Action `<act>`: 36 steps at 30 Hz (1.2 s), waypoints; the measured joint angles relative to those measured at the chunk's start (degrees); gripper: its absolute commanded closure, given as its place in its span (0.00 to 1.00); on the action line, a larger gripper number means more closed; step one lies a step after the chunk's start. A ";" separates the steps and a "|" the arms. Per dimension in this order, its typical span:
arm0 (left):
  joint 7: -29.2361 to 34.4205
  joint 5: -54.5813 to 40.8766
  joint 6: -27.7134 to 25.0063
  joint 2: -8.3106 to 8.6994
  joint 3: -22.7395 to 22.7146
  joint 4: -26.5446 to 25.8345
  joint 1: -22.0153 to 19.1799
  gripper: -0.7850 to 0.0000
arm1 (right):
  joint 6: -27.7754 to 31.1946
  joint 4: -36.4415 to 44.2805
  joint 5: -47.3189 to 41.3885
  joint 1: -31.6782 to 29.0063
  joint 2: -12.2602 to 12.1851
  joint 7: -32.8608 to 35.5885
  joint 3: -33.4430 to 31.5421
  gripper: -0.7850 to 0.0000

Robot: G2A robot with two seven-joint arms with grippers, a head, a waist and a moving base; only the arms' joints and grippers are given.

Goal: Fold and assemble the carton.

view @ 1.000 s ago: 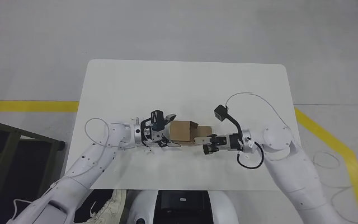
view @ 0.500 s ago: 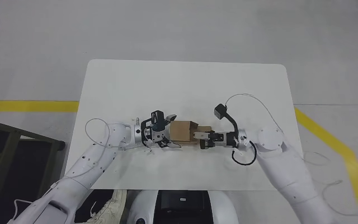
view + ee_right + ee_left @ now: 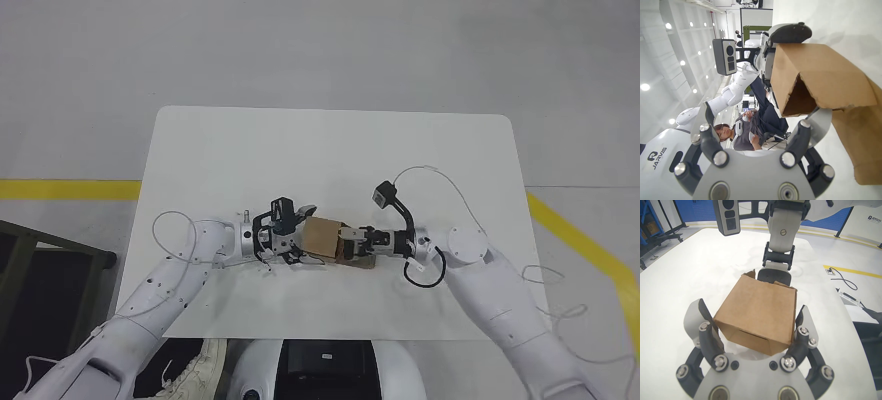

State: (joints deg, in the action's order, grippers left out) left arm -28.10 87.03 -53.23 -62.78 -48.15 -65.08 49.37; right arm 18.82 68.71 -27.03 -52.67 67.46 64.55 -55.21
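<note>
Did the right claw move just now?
Yes. The right claw slid toward the carton, away from the right edge of the table, and now reaches the carton's open end.

— What sits between the fingers?
— The carton [image 3: 761,311], plain brown, lying on the white table [image 3: 676,285] well in from its edges. The left gripper [image 3: 750,308] is open around it, one finger [image 3: 705,321] beside each side wall, at the open end that faces the camera
— And the far end?
— A ragged flap [image 3: 750,274] sticks up at one corner. Just behind is the right gripper [image 3: 774,276], one dark pad showing, its pale wrist above
— Anything beyond?
— A black cable [image 3: 846,281] on the floor past the table's edge
</note>
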 measured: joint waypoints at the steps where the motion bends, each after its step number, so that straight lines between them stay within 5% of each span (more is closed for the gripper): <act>1: 0.06 0.04 -0.06 0.00 -0.01 -0.02 0.00 0.00 | 0.28 -0.51 -0.35 0.37 0.20 0.13 0.38 0.00; 36: 0.76 -0.22 -0.26 0.16 -1.38 -0.83 1.47 0.00 | 7.32 -12.42 -3.58 6.78 4.67 -0.15 5.37 0.00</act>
State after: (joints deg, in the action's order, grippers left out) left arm -27.33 86.81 -53.48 -62.62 -49.53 -65.90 50.84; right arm 26.14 56.29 -30.61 -45.89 72.14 64.40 -49.84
